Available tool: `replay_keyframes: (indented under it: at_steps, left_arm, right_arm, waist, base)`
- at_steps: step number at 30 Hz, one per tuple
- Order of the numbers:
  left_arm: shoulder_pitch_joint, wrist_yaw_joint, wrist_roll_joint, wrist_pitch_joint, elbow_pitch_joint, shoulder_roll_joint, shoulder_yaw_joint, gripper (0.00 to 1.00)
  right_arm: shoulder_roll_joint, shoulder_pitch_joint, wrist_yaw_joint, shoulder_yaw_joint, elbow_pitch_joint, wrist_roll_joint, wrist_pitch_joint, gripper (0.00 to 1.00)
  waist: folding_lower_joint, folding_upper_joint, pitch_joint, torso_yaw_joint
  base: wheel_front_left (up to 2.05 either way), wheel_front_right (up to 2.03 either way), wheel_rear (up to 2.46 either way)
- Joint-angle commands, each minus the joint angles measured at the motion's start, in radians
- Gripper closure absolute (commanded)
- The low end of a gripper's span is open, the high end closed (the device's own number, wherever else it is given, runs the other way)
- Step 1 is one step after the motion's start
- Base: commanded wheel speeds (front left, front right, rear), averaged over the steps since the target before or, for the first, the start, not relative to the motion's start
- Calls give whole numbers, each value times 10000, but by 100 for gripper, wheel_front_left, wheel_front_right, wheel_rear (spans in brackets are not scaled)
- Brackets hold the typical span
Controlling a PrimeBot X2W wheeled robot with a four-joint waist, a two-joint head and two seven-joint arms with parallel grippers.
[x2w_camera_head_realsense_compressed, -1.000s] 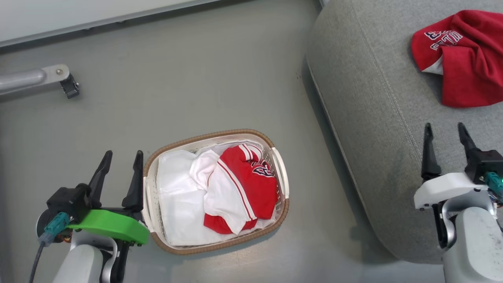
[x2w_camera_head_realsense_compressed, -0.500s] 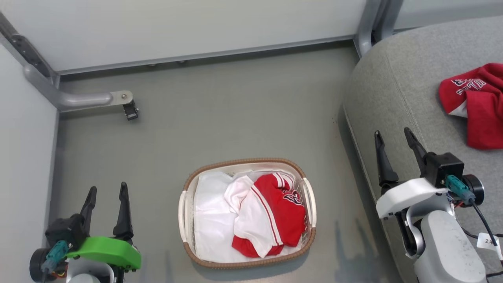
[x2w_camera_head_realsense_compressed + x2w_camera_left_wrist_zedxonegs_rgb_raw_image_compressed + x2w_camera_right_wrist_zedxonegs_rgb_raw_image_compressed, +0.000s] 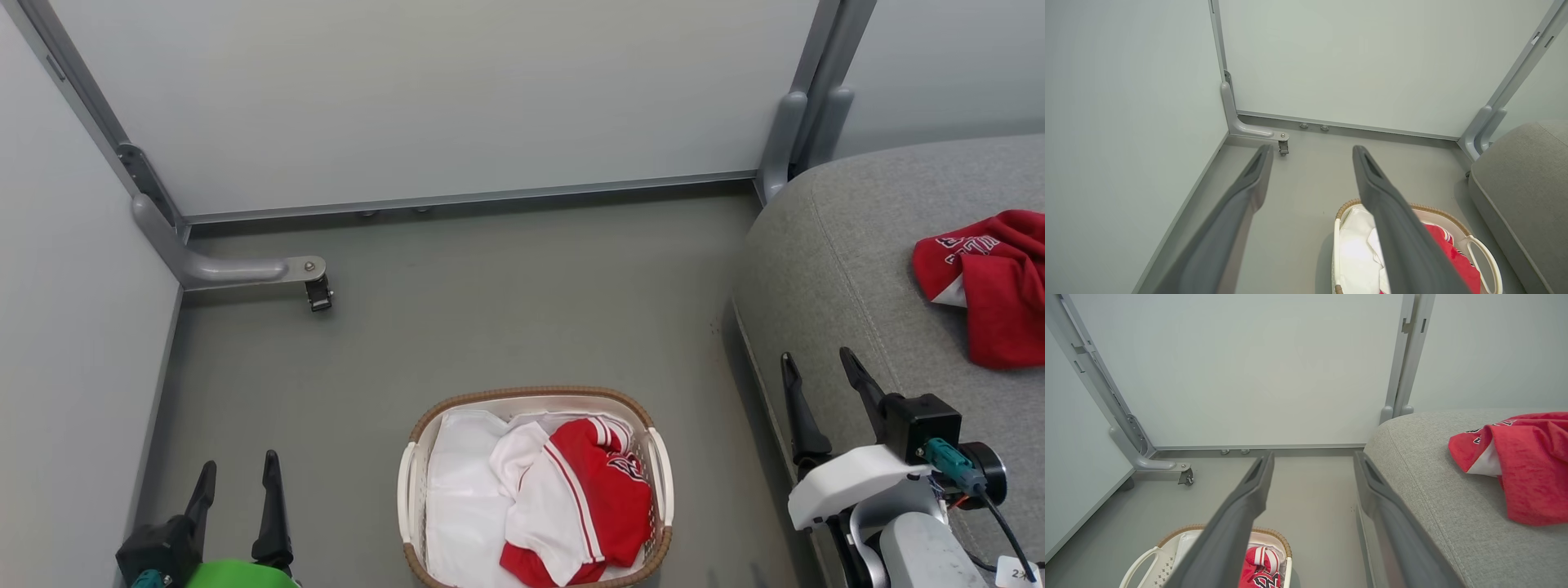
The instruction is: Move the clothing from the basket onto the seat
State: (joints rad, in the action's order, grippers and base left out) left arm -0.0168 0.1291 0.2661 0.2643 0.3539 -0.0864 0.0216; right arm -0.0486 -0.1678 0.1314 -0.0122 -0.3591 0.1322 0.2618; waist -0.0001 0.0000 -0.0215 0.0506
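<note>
Camera tilted upward, left end effector (image 3: 240, 459) spread, right end effector (image 3: 815, 354) spread

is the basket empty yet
Not empty: the red-and-white striped garment lies crumpled inside the basket, on a white liner.

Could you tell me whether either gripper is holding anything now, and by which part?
Nothing is held: the left gripper and right gripper are open and empty. The striped garment lies in the basket, the red lettered garment on the seat.
</note>
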Motion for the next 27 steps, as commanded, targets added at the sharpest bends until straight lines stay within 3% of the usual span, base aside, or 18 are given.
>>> replay_keyframes:
  at_steps: [1, 8, 20, 27]
  left_arm:
    - [-98, 28, 7, 1, -53, 10, -44, 0]
    - [646, 28, 472, 1, 87, -138, -827, 0]
    - [3387, 28, 1979, 1, 813, -720, -3954, 0]
    - [5147, 28, 2707, 2, 1196, -1011, -5157, 0]
  right_arm:
    - [-44, 102, -14, 11, 53, 1, 46, 0]
    - [-47, -816, -14, 282, 467, -209, 47, 0]
    - [-39, -2597, -14, 372, 2131, -134, 44, 0]
    - [-33, -3332, -14, 216, 3012, -23, 36, 0]
  waist:
    - [1, 0, -56, -52]
    - [1, 0, -1196, -486]
    - [1, 0, -4362, -1512]
    - [1, 0, -6090, -2142]
  base:
    - [0, 0, 0]
    - [0, 0, 0]
    - [0, 0, 0]
    - [0, 0, 0]
